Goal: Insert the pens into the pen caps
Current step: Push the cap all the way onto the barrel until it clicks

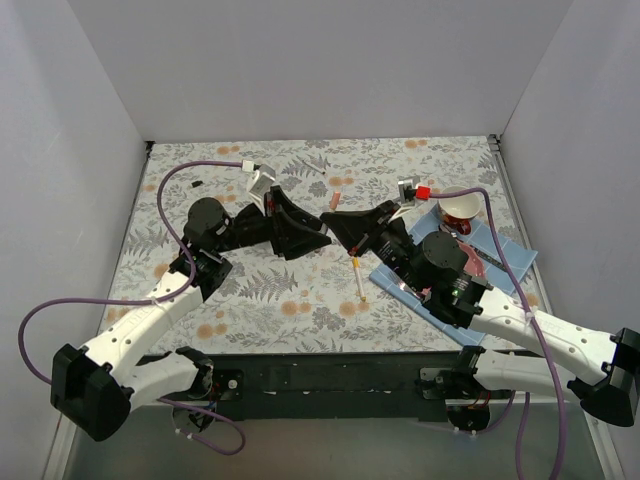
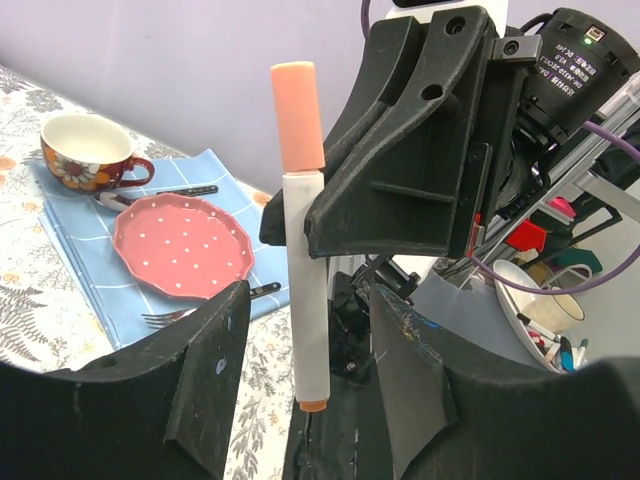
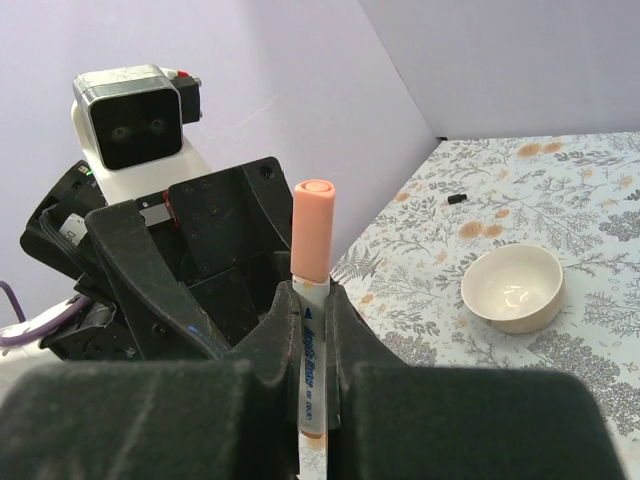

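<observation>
My right gripper (image 3: pixel 312 300) is shut on a white-barrelled pen (image 3: pixel 310 370) and holds it upright. An orange-pink cap (image 3: pixel 311 230) sits on the pen's top end. In the left wrist view the same pen (image 2: pixel 306 300) with its cap (image 2: pixel 298 115) stands between the open jaws of my left gripper (image 2: pixel 310 305), touching neither finger. In the top view the two grippers meet nose to nose, left (image 1: pixel 305 236) and right (image 1: pixel 345 228), and hide part of the held pen. Another pale pen (image 1: pixel 358 278) with an orange end lies on the floral cloth below them. A tiny black cap (image 1: pixel 197 183) lies far left.
A blue napkin (image 2: pixel 75 235) at the right holds a pink dotted plate (image 2: pixel 180 245), a flowered cup (image 2: pixel 85 150), a fork (image 2: pixel 165 318) and a spoon. A white bowl (image 3: pixel 511 287) stands on the cloth. The held pen's orange-pink cap shows behind the grippers.
</observation>
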You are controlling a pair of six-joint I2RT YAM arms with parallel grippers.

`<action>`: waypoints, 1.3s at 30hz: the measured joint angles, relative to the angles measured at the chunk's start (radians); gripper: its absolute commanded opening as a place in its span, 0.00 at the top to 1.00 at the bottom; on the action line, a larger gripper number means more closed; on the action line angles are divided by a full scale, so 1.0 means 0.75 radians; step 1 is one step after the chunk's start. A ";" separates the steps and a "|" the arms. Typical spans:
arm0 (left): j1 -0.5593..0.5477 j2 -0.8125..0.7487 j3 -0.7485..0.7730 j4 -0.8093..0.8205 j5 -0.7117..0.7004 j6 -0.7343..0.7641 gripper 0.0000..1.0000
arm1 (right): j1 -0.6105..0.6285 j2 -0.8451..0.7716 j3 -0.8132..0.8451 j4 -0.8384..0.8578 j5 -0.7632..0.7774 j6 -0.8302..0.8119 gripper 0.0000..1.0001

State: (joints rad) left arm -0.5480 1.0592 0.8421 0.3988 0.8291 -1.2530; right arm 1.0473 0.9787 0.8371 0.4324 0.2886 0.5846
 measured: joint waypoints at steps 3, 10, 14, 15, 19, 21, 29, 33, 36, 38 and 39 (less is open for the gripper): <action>-0.010 0.005 0.000 0.001 -0.007 -0.001 0.54 | 0.000 0.001 -0.006 0.010 0.004 0.010 0.99; -0.032 0.045 0.000 0.011 -0.021 -0.015 1.00 | -0.001 0.008 -0.036 0.062 0.031 0.038 0.99; -0.032 0.050 -0.014 0.019 -0.027 -0.020 1.00 | -0.007 0.008 -0.047 0.060 0.023 0.050 0.65; -0.032 0.044 -0.023 0.021 -0.027 -0.015 1.00 | -0.009 0.007 -0.047 0.054 0.005 0.049 0.57; -0.034 0.024 -0.028 -0.021 -0.039 0.040 1.00 | -0.005 -0.013 -0.041 -0.058 -0.095 0.049 0.33; -0.036 0.012 -0.028 -0.078 -0.055 0.091 1.00 | -0.004 -0.034 -0.021 -0.152 -0.118 0.045 0.31; -0.040 -0.036 -0.021 -0.276 -0.155 0.293 1.00 | -0.007 -0.048 0.235 -0.541 -0.047 -0.007 0.32; -0.040 -0.062 -0.017 -0.350 -0.203 0.368 1.00 | -0.018 -0.014 0.382 -0.633 0.002 -0.040 0.32; -0.040 -0.090 -0.017 -0.384 -0.232 0.404 1.00 | -0.033 0.039 0.470 -0.675 0.026 -0.057 0.32; -0.040 -0.106 -0.017 -0.397 -0.249 0.423 1.00 | -0.045 0.087 0.517 -0.694 0.036 -0.064 0.33; -0.040 -0.114 -0.017 -0.400 -0.255 0.430 1.00 | -0.053 0.113 0.534 -0.702 0.036 -0.066 0.33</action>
State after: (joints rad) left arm -0.5781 0.9737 0.8295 0.0990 0.6380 -0.9302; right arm 1.0077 1.0637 1.2373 -0.0944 0.3153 0.5350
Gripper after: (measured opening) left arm 0.142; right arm 0.675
